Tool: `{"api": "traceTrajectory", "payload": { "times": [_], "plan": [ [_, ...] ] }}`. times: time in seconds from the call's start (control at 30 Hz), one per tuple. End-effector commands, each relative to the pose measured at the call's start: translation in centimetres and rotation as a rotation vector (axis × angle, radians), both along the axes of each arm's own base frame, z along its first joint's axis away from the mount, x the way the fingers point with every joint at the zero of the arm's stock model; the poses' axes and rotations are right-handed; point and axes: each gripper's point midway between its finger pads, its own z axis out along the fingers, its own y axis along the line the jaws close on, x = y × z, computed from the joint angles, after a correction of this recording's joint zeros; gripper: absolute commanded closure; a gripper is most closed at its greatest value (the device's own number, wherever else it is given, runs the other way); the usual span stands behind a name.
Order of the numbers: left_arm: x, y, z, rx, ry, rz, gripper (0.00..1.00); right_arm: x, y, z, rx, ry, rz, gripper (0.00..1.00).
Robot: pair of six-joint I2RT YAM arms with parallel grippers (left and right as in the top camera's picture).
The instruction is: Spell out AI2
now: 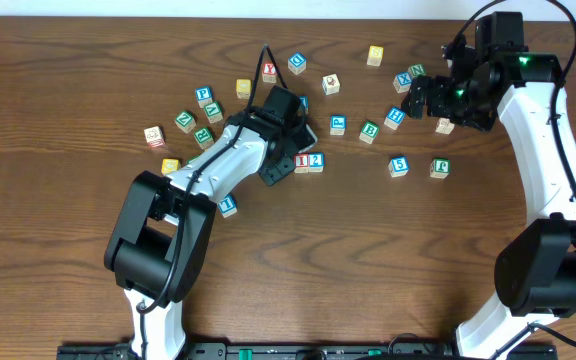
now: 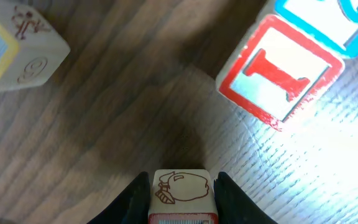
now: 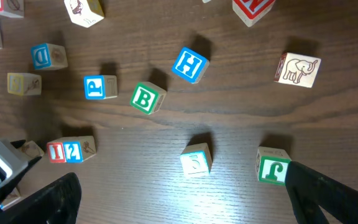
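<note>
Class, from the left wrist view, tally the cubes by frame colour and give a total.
Red: 2, the I cube and the held cube in the left gripper
Blue: 1, the 2 cube
Yellow: 1, the top-left cube
Total: 4

Even overhead light, bright glare on table (image 2: 328, 165), left-wrist edges blurred

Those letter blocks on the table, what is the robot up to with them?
The left fingers are gripping a small picture cube with a red edge; its letter is hidden. It is close to the red I cube, which sits against the blue 2 cube on the table. The right fingers are wide open, holding nothing, above other scattered cubes.
</note>
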Motion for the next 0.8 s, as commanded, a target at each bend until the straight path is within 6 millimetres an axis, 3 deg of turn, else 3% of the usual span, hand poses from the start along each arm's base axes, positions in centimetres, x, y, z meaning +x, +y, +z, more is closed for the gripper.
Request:
{"api": "traceTrajectory", "payload": {
  "times": [0.0,0.33,0.5,0.67,0.77],
  "plan": [
    [-0.40,0.18,-0.65,0.035,0.010,-0.089,0.68,0.06,0.37,1.17,0.000,-0.031,0.015,0.01],
    [-0.19,-0.57,-0.51,0.028,-0.010,-0.130,0.67,0.06,0.36,1.17,0.000,-0.031,0.014,0.01],
    [-0.07,-0.76,-0.45,0.025,-0.017,-0.132,0.44,0.06,0.37,1.17,0.000,-0.031,0.015,0.01],
    [0.09,-0.81,-0.38,0.022,-0.025,-0.132,0.09,0.05,0.42,1.17,0.000,-0.031,0.016,0.01],
    [0.11,-0.81,-0.28,0.021,-0.026,-0.131,0.08,0.06,0.41,1.17,0.000,-0.031,0.016,0.01]
  ]
}}
